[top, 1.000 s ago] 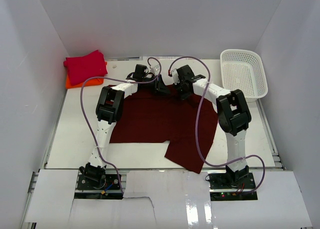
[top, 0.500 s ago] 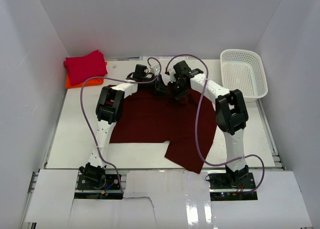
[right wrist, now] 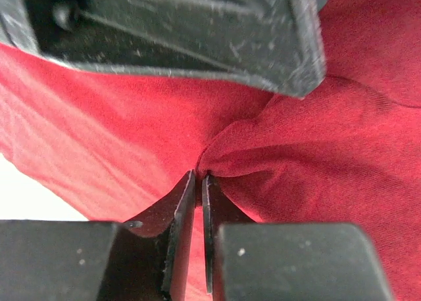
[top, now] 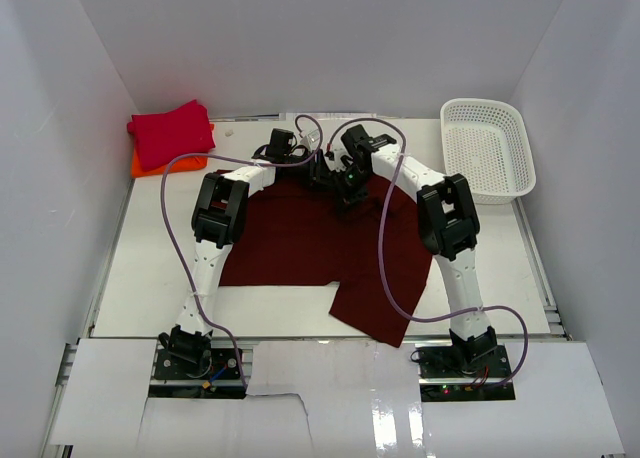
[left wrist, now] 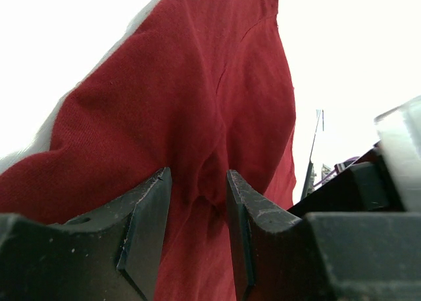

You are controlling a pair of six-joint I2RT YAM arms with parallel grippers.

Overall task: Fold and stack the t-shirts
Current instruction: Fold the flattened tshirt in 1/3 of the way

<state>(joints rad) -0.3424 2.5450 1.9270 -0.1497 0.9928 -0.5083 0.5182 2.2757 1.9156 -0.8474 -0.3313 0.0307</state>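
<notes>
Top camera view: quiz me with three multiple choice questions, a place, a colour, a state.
1. On the table, the white basket sits: A far right, B near left, C middle.
2. The top t-shirt of the far-left pile is: A green, B crimson, C white.
3. The right gripper is: A wide open, B shut on the maroon t-shirt, C over the basket.
Answers: A, it lies by the right wall; B, crimson covers the orange t-shirt; B, its jaws pinch a cloth fold.
</notes>
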